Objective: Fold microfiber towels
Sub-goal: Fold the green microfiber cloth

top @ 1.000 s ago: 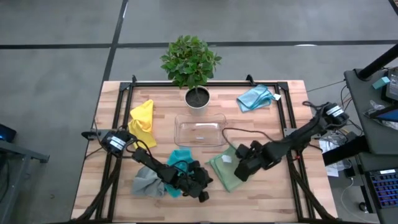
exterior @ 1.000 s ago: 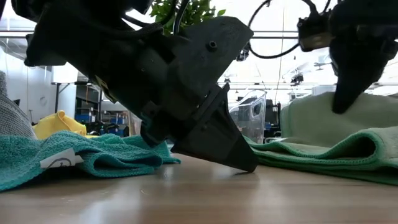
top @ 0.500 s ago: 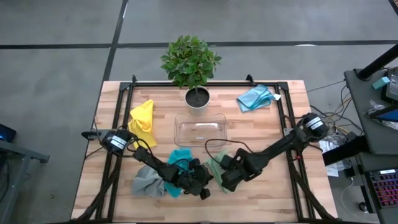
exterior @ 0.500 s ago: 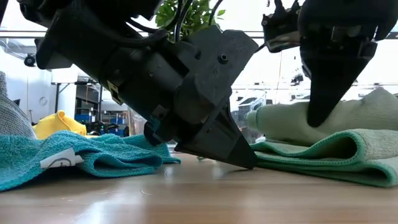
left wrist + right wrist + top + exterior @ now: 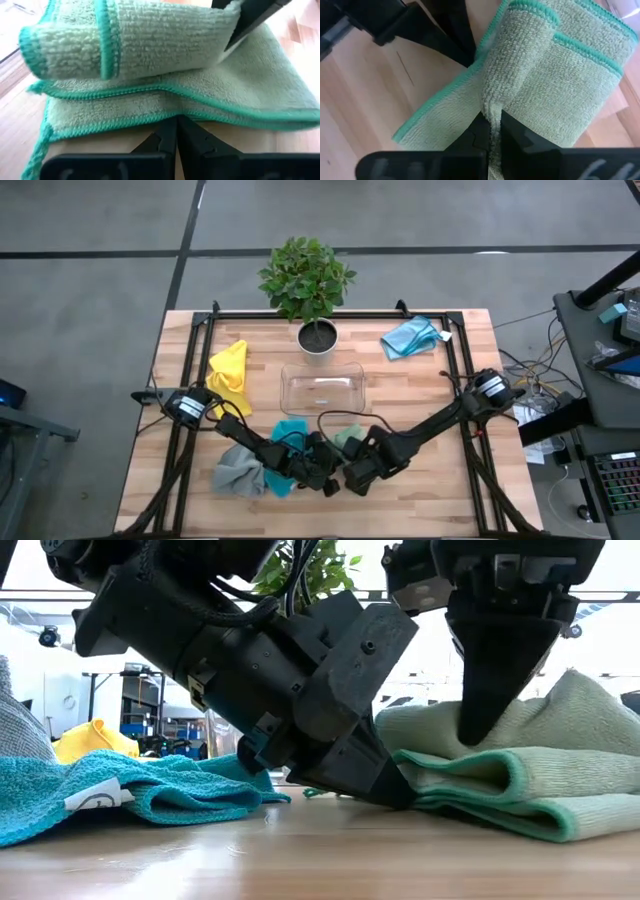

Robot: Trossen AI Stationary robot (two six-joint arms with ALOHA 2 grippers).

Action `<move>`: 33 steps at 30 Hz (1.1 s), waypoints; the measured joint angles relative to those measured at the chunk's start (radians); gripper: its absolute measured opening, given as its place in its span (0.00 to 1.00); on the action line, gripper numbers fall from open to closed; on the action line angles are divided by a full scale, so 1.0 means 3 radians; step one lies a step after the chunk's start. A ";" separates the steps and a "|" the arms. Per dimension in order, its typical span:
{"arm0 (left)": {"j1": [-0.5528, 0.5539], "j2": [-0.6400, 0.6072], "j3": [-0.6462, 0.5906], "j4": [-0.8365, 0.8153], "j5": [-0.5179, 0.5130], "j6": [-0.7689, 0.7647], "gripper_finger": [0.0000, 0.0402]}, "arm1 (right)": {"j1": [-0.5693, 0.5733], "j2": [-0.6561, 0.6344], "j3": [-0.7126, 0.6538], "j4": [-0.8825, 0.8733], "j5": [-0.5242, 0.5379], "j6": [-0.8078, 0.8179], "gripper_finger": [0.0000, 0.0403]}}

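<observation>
Under both arms, sage green towel (image 5: 343,442) mostly hidden.

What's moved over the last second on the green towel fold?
The right gripper, shut on the sage green towel, has swept leftward across the table, dragging the towel's edge over itself toward the left gripper. The towel is now bunched into a smaller fold. The left gripper stayed shut, pinning the towel's near edge to the table. The teal, grey, yellow and light blue towels have not moved.
</observation>
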 joint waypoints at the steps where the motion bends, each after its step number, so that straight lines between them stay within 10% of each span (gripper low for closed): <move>1: 0.0000 0.0000 -0.0006 0.0007 0.0001 -0.0002 0.00 | 0.0000 0.0024 0.0001 0.0034 0.0008 0.0000 0.03; 15: -0.0004 -0.0116 -0.0011 -0.0115 0.0594 -0.0032 0.00 | -0.0044 0.0091 0.0022 0.0248 0.0069 0.0178 0.05; 33: -0.0017 -0.0188 -0.0021 -0.0254 0.0767 -0.0215 0.00 | -0.0037 0.0078 0.0144 0.0784 -0.0022 -0.0228 0.40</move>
